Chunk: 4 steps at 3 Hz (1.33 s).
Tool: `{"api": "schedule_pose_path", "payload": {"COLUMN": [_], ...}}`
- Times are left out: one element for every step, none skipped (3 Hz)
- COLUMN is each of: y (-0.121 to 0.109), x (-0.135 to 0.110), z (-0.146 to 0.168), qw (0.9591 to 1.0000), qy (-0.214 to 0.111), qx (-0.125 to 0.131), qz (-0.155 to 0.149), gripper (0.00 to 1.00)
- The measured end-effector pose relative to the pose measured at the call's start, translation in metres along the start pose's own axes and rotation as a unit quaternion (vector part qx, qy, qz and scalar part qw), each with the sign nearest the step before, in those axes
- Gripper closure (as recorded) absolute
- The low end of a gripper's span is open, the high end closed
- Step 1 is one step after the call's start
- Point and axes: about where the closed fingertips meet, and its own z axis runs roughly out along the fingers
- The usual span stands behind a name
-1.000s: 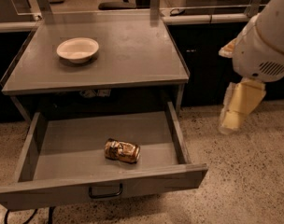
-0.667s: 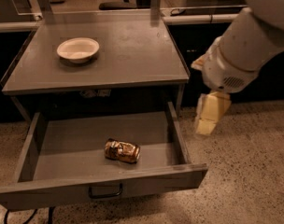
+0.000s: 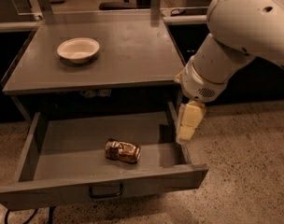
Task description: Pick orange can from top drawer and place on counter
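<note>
The orange can (image 3: 122,151) lies on its side on the floor of the open top drawer (image 3: 62,153), near the middle. It looks dented and shiny. The drawer's dark looped handle (image 3: 105,191) sits on its front panel. The grey counter (image 3: 128,50) is above the drawer. My gripper (image 3: 187,129) hangs from the white arm (image 3: 235,36) over the drawer's right side wall, to the right of the can and above it, not touching it.
A white bowl (image 3: 78,49) stands on the counter's left part. Black cabinet fronts run behind and to the right. Speckled floor lies to the right of the drawer. Dark cables show under the drawer at the bottom left.
My arm has swung left and down, bringing the gripper from beside the table to over the drawer's right wall. The can and bowl have not moved.
</note>
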Motion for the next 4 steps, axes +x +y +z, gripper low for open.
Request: {"api": "schedule_pose_path", "payload": {"y": [-0.004,0.000,0.012,0.012], "x": [-0.020,-0.083,-0.135,-0.140], "z": [0.021,0.060,0.094,0.094], "qw": [0.9985,0.9864,0.9747,0.9739], "qy": [-0.041,-0.120,-0.155,-0.158], "qx": [-0.002,0.003,0.001,0.004], "qz": [-0.035,-0.112,-0.161,-0.163], "gripper": [0.00,0.00,0.00,0.00]}}
